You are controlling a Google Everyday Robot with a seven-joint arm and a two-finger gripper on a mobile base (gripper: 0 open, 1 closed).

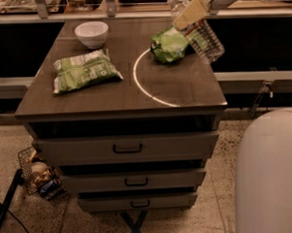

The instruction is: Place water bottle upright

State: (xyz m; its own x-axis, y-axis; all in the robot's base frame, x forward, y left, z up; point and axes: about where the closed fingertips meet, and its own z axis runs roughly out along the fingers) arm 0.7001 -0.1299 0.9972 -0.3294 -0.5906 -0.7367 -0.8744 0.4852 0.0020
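My gripper is at the upper right, above the far right part of the dark table. It is shut on the water bottle, a clear ribbed plastic bottle. The bottle is lifted off the table and tilted, its base down to the right past the table's right edge and its neck up to the left behind my fingers. Its cap is hidden. A crumpled green snack bag lies on the table just left of and below the bottle.
A flat green snack bag lies at the left of the table. A white bowl stands at the back left. A bright arc marks the tabletop. Drawers sit below. A wire basket stands on the floor at left.
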